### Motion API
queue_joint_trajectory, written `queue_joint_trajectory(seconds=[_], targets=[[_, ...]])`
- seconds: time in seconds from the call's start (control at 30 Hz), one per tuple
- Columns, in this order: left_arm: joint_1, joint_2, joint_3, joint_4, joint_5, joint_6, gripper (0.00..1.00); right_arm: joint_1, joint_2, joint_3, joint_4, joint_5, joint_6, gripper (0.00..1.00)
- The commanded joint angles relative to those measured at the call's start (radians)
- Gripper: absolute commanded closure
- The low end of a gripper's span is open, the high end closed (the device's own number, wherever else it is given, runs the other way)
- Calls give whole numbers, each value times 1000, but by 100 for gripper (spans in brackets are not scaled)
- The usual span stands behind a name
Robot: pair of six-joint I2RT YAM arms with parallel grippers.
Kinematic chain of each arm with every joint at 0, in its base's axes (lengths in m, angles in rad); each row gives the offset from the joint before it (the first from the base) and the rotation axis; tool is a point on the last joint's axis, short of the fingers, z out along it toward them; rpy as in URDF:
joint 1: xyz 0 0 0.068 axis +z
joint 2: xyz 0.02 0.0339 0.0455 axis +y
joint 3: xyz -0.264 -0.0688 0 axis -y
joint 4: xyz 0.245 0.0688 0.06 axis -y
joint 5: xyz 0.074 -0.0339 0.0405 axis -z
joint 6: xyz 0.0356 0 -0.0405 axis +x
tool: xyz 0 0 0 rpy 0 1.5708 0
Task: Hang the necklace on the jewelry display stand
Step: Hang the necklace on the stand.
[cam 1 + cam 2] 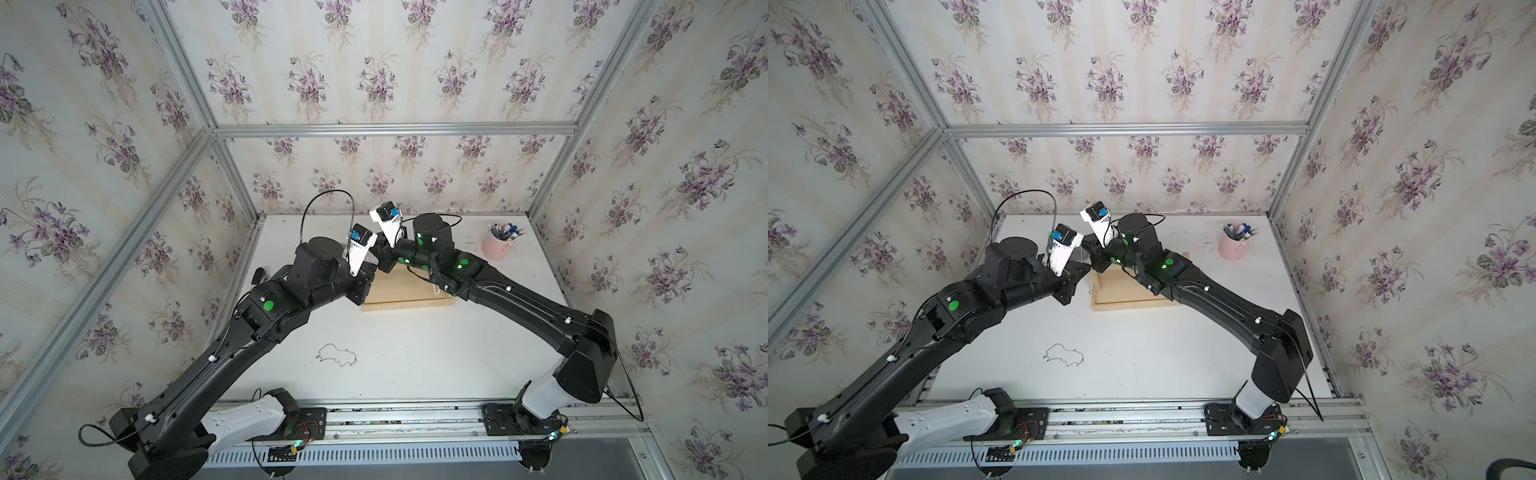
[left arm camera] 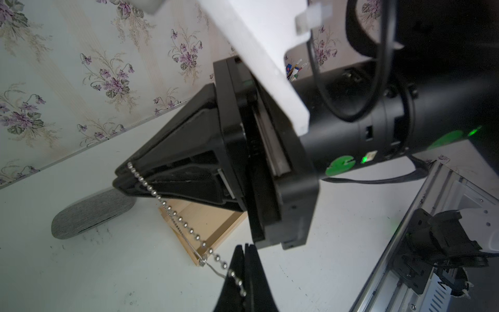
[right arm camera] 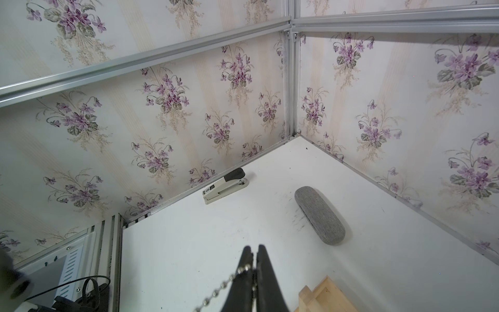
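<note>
Over the jewelry display stand's left end, left hand and right hand each pinch the necklace — strung taut between them. Stand sits right below on the desk, so lowering looks like the next move.

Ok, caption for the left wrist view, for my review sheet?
A ball-chain necklace stretched between the shut left end effector and the shut right end effector, over the wooden jewelry display stand.

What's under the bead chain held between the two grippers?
Below the bead chain: the wooden stand and the white table. The right gripper covers most of the stand.
</note>
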Motion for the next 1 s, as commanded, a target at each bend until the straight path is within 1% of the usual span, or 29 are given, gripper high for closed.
queue_joint_trajectory(seconds=[0.0,0.13,0.27,0.47,0.67,0.77,0.8,0.83,0.97], targets=[[7,9,-6,14,11,-6,100,-23,21,16,50,12,-25,93],[28,31,-19,36,25,-1,100,-63,36,15,56,8,-46,93],[50,71,-25,66,73,-5,100,-105,53,19,38,-12,-48,93],[56,124,-19,103,132,-15,98,-133,29,-23,33,-12,-55,93],[57,169,-9,137,200,-28,98,-162,-18,-74,20,-3,-55,93],[56,194,-15,174,273,-47,100,-177,-51,-122,29,8,-49,93],[55,203,-16,186,282,-56,100,-182,-60,-134,30,12,-49,93],[51,217,-17,195,320,-64,100,-185,-69,-147,29,19,-50,93],[9,276,1,206,320,-67,100,-204,-110,-196,26,44,-46,93]])
